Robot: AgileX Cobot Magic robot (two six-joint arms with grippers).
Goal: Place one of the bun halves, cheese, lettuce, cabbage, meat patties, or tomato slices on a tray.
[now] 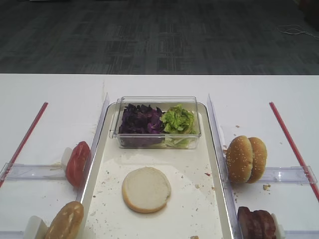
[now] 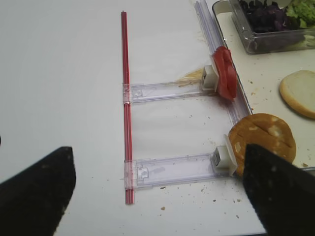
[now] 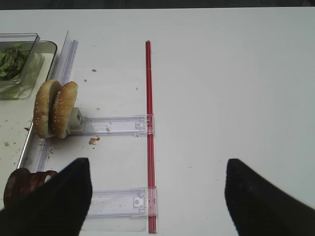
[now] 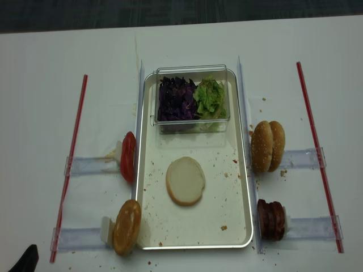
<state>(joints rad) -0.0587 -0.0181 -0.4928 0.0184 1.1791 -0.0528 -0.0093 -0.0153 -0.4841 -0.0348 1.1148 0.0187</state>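
Tray [image 4: 148, 226] first: long, cream-white, silvery raised rim, speckled with crumbs, lying mid-table and running near to far. On it one bun half [image 4: 185, 180] lies flat, pale cut face up, about the middle. I judge one ingredient is placed and I am between steps, choosing the next piece.

At the tray's far end stands a clear plastic box [image 4: 191, 71] with dark purple shredded cabbage [image 4: 176, 99] on the left and crinkly green lettuce [image 4: 209, 97] on the right.

Right of the tray, the sesame buns [image 4: 267, 146] stand on edge in a clear holder, and nearer me the meat patties [image 4: 270, 219], thick dark reddish-brown discs, stand likewise. Left of the tray, glossy red tomato slices [image 4: 129, 156] stand on edge, and nearer, a smooth golden bun half [image 4: 127, 226] is upright against its stop.

My left gripper [image 2: 162, 191] hangs over the near-left table with jaws spread wide, holding nothing. My right gripper [image 3: 157, 196] is also wide open and empty, above the near-right table beside the patties.

Next, I think, a patty: it calls for closing across the end disc's flat faces without dragging its neighbours.
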